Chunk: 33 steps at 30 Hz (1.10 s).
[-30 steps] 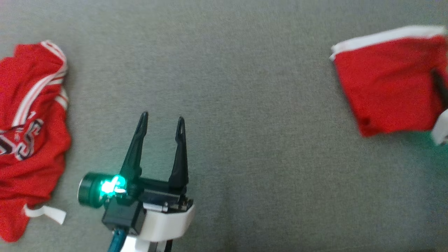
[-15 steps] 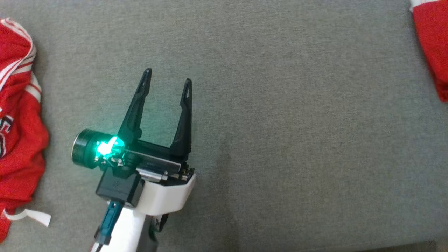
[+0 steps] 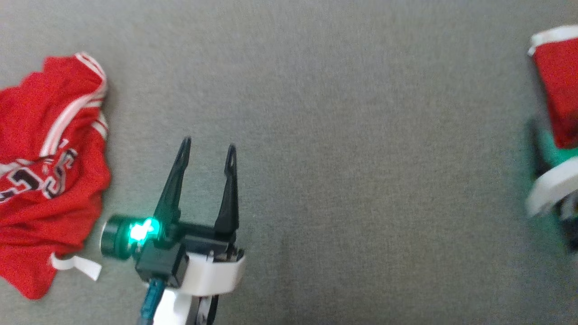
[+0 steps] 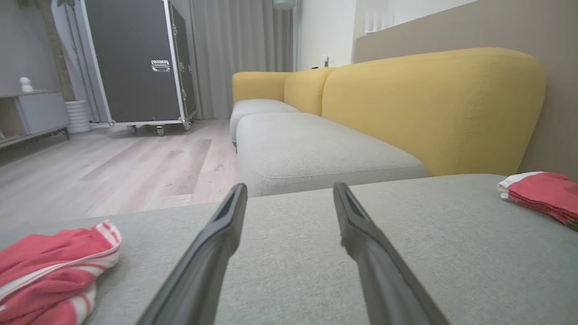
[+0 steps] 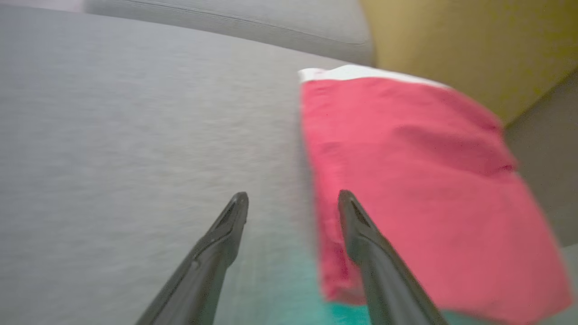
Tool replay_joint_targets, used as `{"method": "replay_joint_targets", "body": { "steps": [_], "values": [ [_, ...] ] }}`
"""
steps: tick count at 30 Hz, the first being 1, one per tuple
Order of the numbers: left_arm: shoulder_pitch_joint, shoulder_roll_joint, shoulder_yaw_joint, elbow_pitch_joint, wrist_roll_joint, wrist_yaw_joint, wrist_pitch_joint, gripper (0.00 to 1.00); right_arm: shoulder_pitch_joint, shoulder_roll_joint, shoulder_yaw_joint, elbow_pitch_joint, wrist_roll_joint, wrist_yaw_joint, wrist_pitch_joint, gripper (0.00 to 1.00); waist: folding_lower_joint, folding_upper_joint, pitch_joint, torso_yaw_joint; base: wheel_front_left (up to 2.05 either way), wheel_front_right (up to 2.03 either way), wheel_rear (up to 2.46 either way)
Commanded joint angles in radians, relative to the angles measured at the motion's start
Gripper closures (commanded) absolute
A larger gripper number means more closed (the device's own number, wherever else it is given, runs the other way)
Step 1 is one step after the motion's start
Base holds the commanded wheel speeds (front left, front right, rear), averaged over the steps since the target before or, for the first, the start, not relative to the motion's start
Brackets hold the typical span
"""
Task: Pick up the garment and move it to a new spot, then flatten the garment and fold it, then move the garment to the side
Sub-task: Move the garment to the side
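A folded red garment [image 3: 559,90] with a white hem lies flat on the grey cushion [image 3: 343,135] at the far right. In the right wrist view my right gripper [image 5: 293,196] is open just above the folded garment's [image 5: 406,180] left edge, and its right finger overlaps the cloth. My right arm's white wrist [image 3: 548,192] is blurred at the right edge of the head view. A crumpled red jersey [image 3: 45,171] with white stripes and lettering lies at the far left. My left gripper [image 3: 208,144] hovers open and holds nothing, to the right of that jersey [image 4: 49,266].
A yellow backrest [image 4: 433,108] runs along the far side of the cushion. More grey seat cushions [image 4: 311,149] continue beyond. Off the sofa lie a wooden floor [image 4: 113,171] and a black wheeled case [image 4: 135,63].
My right gripper has opened and let go of the folded garment. The head camera has swung, shifting the whole picture. My left gripper stays open.
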Motion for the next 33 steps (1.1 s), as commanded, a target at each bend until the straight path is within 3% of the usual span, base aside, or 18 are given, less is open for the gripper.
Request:
{"method": "replay_joint_targets", "body": {
  "steps": [1,6,11,15,21,33],
  "values": [
    [0.022,-0.001,0.036,-0.016,0.007,0.022,-0.002,0.00,0.062,0.020,0.038,-0.060,0.032,0.007,-0.026,0.00,0.0001,0.0000,-0.113,0.031,0.00,0.00,0.00],
    [0.092,-0.001,0.048,0.023,-0.032,0.077,-0.002,0.00,0.207,0.169,0.141,-0.102,0.129,0.007,-0.151,0.00,0.0001,0.0000,-0.227,0.069,0.00,0.00,0.00],
    [0.152,-0.001,0.074,0.064,-0.051,0.070,-0.002,0.00,0.305,0.297,0.170,-0.124,0.104,0.007,-0.223,0.00,0.0001,0.0000,-0.299,0.102,0.00,0.00,0.00],
    [0.190,-0.002,0.107,0.070,-0.038,0.057,-0.002,0.00,0.401,0.374,0.113,-0.300,0.039,0.007,-0.224,0.00,0.0001,0.0000,-0.360,0.111,0.00,0.00,0.00],
    [0.273,0.002,0.156,0.029,-0.006,0.021,-0.002,0.00,0.592,0.417,0.026,-0.552,-0.022,0.007,-0.224,0.00,0.0001,0.0000,-0.419,0.104,0.00,0.00,0.00],
    [0.329,0.000,0.188,0.011,0.021,-0.012,-0.002,0.00,0.655,0.420,0.034,-0.582,-0.072,0.007,-0.225,0.00,0.0001,0.0000,-0.441,0.078,0.00,0.00,0.00]
  ]
}}
